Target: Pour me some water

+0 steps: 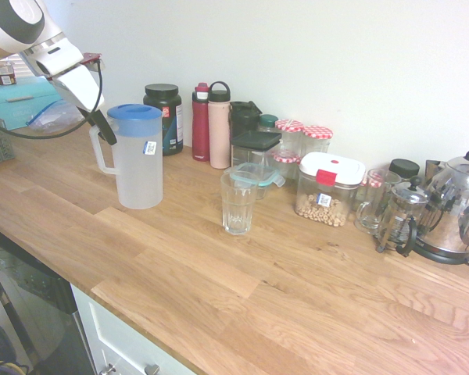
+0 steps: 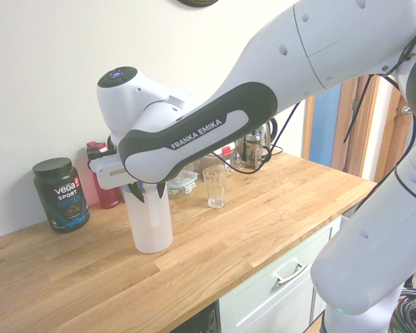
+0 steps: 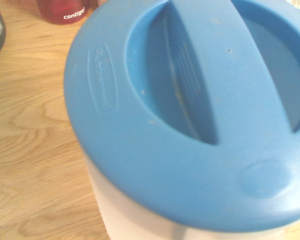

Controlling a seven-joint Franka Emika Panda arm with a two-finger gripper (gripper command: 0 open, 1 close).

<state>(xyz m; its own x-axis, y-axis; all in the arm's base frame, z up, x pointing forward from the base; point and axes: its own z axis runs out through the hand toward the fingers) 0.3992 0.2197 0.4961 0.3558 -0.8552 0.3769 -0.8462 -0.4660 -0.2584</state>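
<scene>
The arm (image 2: pixel 347 41) is glossy white with rounded, bulbous segments and small round recessed holes along its shell. A black band wraps the forearm link, printed "FRANKA EMIKA" (image 2: pixel 197 134) in white capitals. One joint ends in a dark cap (image 2: pixel 116 74) with a small blue light. Black cables run along the arm. The claw (image 1: pixel 102 125) has a white body and black fingers (image 1: pixel 105 130).

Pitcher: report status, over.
Pincer at the pitcher handle, grip unclear. Pitcher upright on the counter, lid on. Glass stands empty beside it, path open.
</scene>
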